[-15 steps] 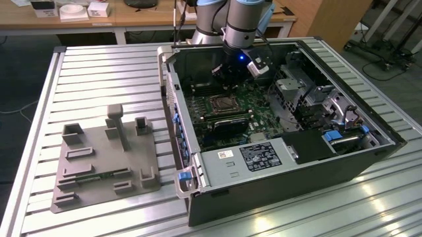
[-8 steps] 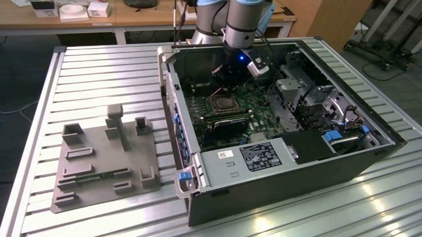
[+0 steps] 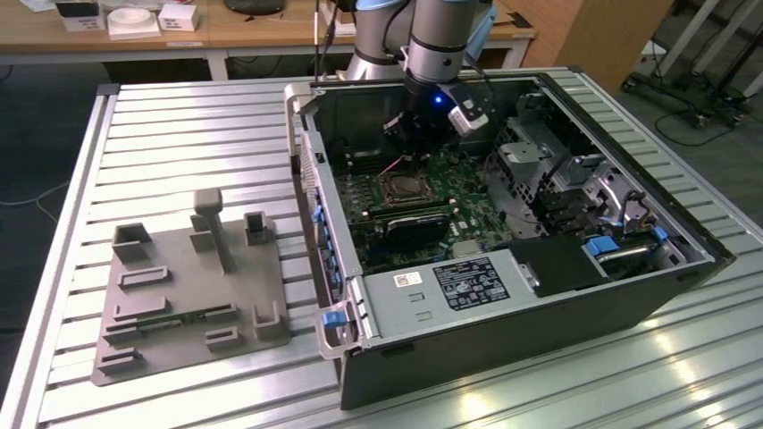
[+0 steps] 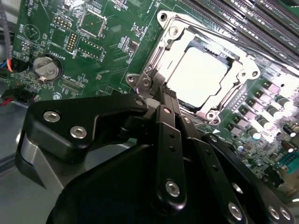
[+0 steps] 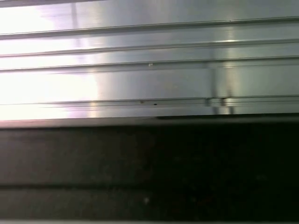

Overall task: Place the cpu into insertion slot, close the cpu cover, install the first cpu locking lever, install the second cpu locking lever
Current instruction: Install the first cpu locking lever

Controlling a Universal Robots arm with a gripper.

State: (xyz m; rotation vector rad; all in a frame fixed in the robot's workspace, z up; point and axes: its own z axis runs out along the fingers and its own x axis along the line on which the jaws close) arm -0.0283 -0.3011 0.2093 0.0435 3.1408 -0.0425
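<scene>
From my station I see the computer case (image 3: 501,344) lying open on the slatted table (image 3: 179,116), toward the exterior view's right, and a fixture plate (image 3: 179,295) on the table just beside it, to the left. A desk (image 3: 238,31) stands behind the table. Inside the case, on the motherboard (image 3: 477,210), the cpu (image 4: 201,77) lies in the insertion slot (image 3: 402,188), with the cpu cover (image 4: 156,58) down around it. The gripper (image 4: 164,93) is at one corner of the slot, touching or just beside the cover. Memory slots (image 4: 243,14) run along the slot's far side from the gripper
</scene>
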